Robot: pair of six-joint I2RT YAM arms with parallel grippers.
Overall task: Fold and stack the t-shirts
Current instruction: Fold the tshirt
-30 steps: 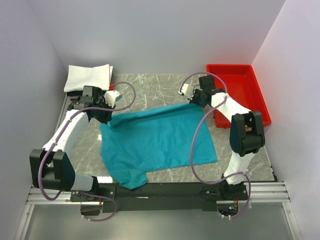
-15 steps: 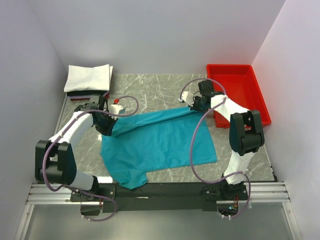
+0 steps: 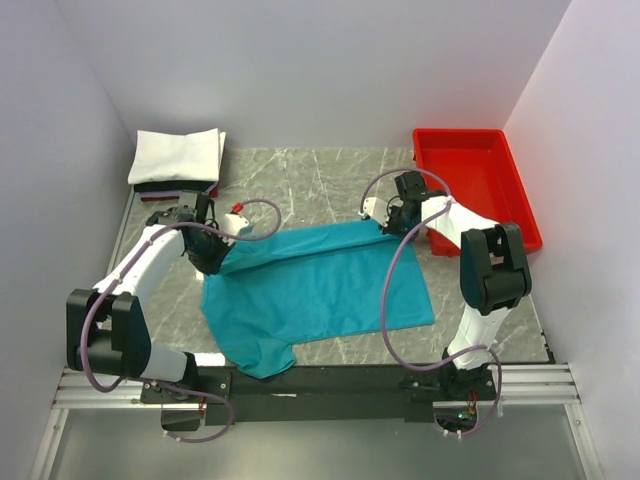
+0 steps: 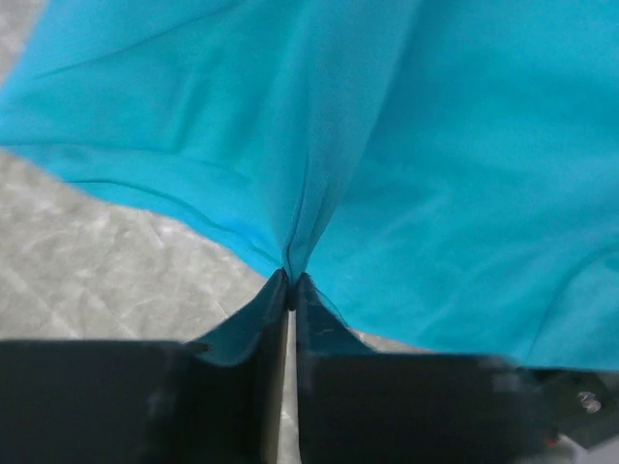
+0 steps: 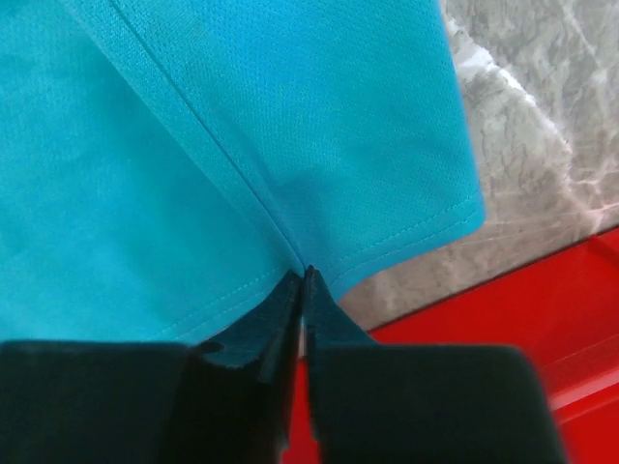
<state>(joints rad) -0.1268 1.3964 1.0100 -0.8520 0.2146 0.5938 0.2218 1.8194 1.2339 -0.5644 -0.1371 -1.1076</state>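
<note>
Surface: a grey marble-patterned surface (image 3: 300,180) boxed in by plain pale walls (image 3: 320,70) at the back and both sides, with a black rail (image 3: 320,380) along its near edge.
Teal t-shirt: the teal t-shirt (image 3: 320,290) lies spread across the middle of the surface. Its far edge is raised at both far corners, so a taut band of cloth runs between the two arms. Its near-left part bunches up and hangs onto the rail.
Left tool: the left tool (image 4: 290,282) is clamped on a pinch of the teal t-shirt at its far-left corner. In the left wrist view creases fan out from the pinch, and the dark fingers are out of focus and cut off by the bottom of the frame.
Right tool: the right tool (image 5: 306,275) is clamped on the far-right corner, right at the stitched hem, with a seam line running up from the grip. How much cloth sits between the fingers cannot be seen.
Folded pile: a folded white t-shirt (image 3: 178,153) sits at the far-left corner of the surface on top of dark cloth (image 3: 170,186). Only a thin edge of that cloth shows, so it is hard to tell what it is.
Red tray: the red tray (image 3: 485,180) stands at the far right, and the right arm covers its near-left corner in the top view.
Hard to make out: from above, both tools are small and masked by their own wrists and purple cables (image 3: 390,300), so the grip is clear only in the wrist views. The shirt's neck and sleeves cannot be picked out.
</note>
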